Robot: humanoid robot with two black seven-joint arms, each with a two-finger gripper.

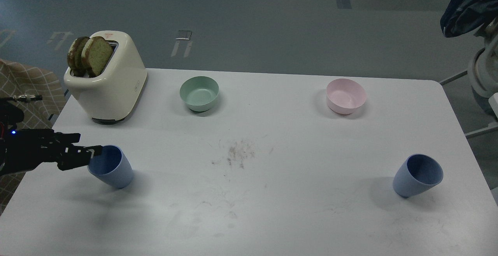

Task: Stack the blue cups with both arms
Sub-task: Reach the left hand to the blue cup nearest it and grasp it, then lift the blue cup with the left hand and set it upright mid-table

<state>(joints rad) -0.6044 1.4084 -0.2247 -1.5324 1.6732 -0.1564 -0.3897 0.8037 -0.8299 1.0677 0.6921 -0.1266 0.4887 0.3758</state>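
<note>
Two blue cups stand upright on the white table [272, 209]. The left cup [114, 170] is near the front left and the right cup [418, 175] near the front right. My left gripper [90, 143] comes in from the left edge, level with the left cup's rim. Its two fingers are apart, so it is open. The nearer finger [87, 153] overlaps the cup's left rim; I cannot tell whether it touches. My right arm and its gripper are out of view.
A cream toaster [113, 88] with two toast slices [91, 55] stands at the back left. A green bowl [199, 92] and a pink bowl [346, 95] sit along the back. Crumbs [237, 153] lie mid-table. A checked cloth [27, 88] hangs off the left edge.
</note>
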